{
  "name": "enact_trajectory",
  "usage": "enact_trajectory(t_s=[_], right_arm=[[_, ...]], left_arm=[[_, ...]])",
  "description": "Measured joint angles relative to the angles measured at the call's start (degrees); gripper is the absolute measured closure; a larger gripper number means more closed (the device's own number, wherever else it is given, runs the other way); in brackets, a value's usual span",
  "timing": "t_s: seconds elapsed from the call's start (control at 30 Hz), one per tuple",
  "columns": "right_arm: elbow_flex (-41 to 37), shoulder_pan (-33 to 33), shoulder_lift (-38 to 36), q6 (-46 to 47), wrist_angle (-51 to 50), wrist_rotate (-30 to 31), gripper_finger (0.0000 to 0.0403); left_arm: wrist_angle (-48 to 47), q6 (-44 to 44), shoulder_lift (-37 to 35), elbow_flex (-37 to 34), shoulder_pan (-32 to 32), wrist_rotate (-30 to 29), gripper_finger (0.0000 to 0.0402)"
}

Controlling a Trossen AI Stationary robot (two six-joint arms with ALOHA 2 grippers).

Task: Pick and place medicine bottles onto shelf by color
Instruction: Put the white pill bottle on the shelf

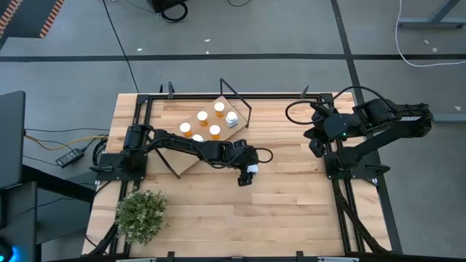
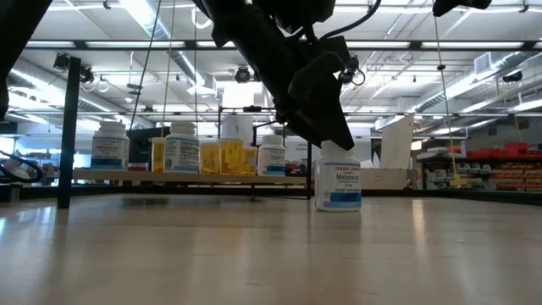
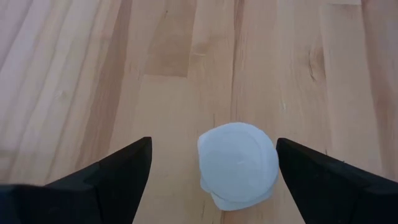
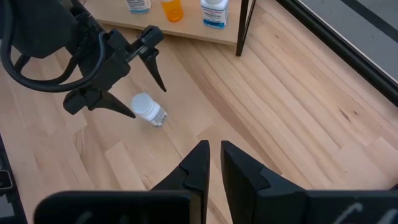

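The left gripper [image 1: 250, 173] hangs with its jaws spread wide around a small white-capped white medicine bottle [image 1: 251, 169] standing on the slatted wooden tabletop [image 1: 291, 211], near the light-wood shelf [image 1: 191, 156]. The right gripper [image 4: 212, 163], nearly closed and holding nothing, waits off to the side.

Bright, even light falls from ceiling strip lights [image 2: 161, 21] seen in the low view, which leave the arm there a dark silhouette. The table [image 1: 291, 211] shows only soft shadows. The white bottle cap [image 3: 238, 163] looks slightly blurred up close.
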Motion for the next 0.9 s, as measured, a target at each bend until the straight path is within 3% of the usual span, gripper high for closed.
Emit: enact_trajectory(t_s=[0.27,0.9], right_arm=[[0.00,-0.01,0.00,-0.01,0.00,0.00,0.0356],[-0.02,-0.01,0.02,0.07,0.00,-0.07,0.0356]], left_arm=[[-0.19,0.18,0.04,0.00,-0.50,0.00,0.0056],[1.96,-1.81,1.81,0.04,-0.81,0.00,0.0110]])
